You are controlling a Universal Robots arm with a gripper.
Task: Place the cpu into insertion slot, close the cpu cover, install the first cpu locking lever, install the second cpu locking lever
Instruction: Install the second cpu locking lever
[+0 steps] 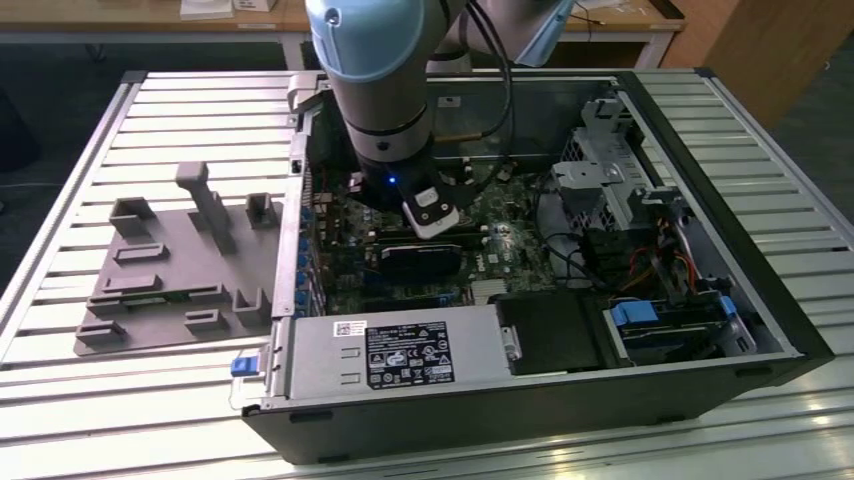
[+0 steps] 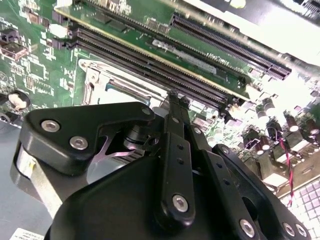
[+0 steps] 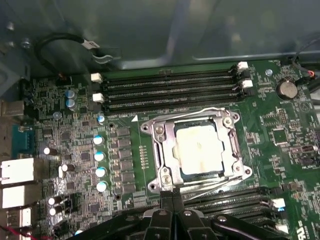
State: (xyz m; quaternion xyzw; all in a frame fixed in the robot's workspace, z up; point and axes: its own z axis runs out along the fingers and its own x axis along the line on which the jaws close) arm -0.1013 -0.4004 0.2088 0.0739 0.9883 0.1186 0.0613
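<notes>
Your gripper point(image 3: 172, 200) hangs with fingers pressed together, holding nothing, its tips at the near edge of the insertion slot point(image 3: 197, 150); the cpu point(image 3: 200, 149) already sits inside it, framed by the cpu cover point(image 3: 165, 150)

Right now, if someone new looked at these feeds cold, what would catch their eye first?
Probably the pale silver cpu seated in the insertion slot, framed by the silvery cpu cover on the green motherboard in the first wrist view. Next, the black hand poised at the socket's edge. In the exterior view, the big grey arm reaches down into the open computer case.
</notes>
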